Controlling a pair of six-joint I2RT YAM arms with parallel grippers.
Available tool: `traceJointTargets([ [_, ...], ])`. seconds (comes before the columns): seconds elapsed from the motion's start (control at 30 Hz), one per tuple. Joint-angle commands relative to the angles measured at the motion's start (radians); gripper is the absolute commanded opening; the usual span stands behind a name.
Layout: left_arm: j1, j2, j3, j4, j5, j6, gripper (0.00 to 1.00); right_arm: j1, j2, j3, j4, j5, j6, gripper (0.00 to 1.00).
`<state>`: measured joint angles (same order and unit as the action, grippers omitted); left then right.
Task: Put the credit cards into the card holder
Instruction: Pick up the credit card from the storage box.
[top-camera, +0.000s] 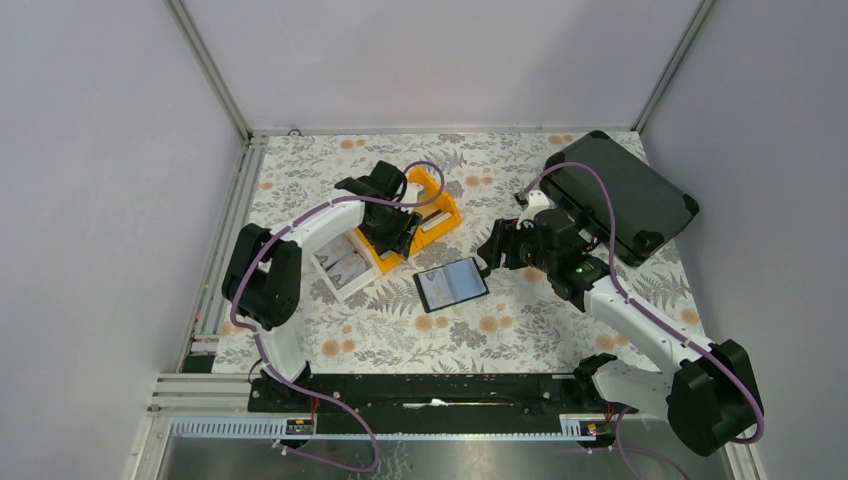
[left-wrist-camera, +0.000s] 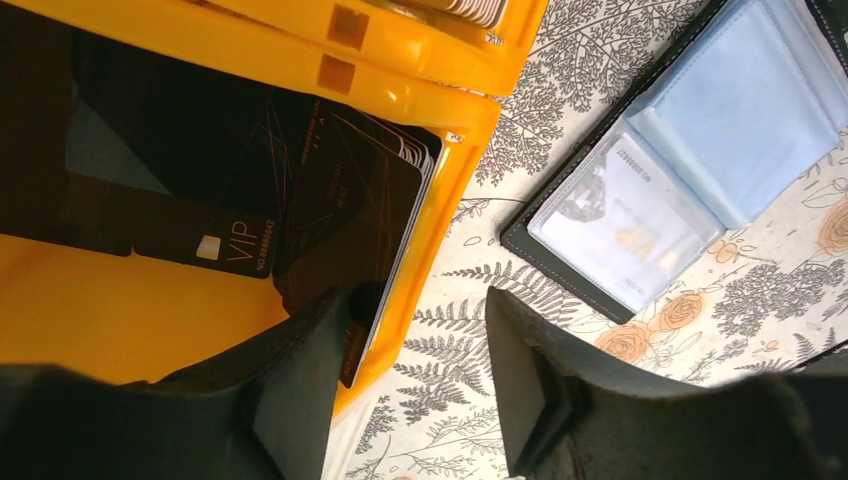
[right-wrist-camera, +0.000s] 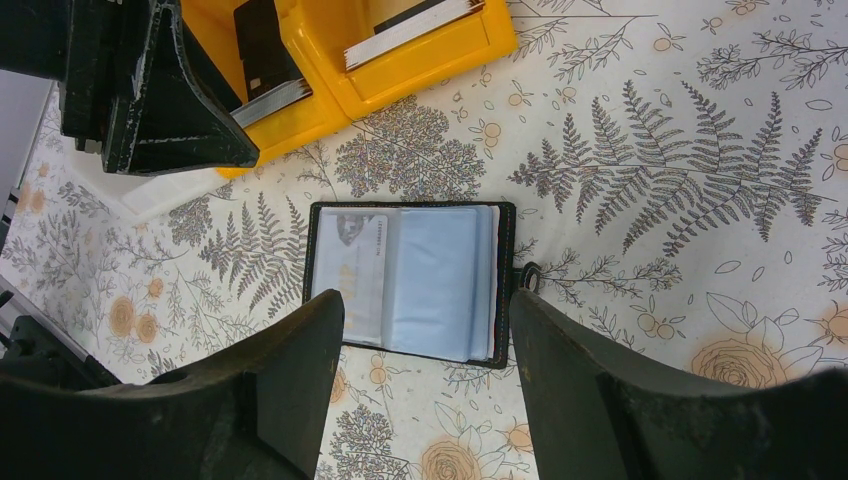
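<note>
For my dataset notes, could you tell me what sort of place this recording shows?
Likely a robotics lab enclosure: plain grey walls in aluminium framing, a floral-print tabletop, and bolted-down left arm and right arm.

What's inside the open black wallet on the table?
One pale card shows inside the wallet, behind clear plastic. The light-blue pockets beside it are cloudy, so anything tucked in them is hidden.

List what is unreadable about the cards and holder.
- Count: in the left wrist view the cards overlap in shadow; from the top the left arm covers their yellow bin.
- Contact: a finger of the left hand hides the front card's lower corner.
- The holder: cut off by the left wrist frame; pocketed print blurred.
</note>
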<state>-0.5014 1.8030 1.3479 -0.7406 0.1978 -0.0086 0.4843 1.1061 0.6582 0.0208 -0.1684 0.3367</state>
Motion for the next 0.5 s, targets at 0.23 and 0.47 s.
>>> traceJointTargets([
  [0.23,-0.005,-0.02,-0.012,-0.012,-0.022,0.001,0.35,-0.006,-0.013,0.003,0.025,0.013,-0.015,0.69],
  [0.47,-0.005,-0.023,-0.009,-0.011,-0.055,0.001,0.23,-0.006,-0.014,0.004,0.026,0.013,-0.015,0.69],
])
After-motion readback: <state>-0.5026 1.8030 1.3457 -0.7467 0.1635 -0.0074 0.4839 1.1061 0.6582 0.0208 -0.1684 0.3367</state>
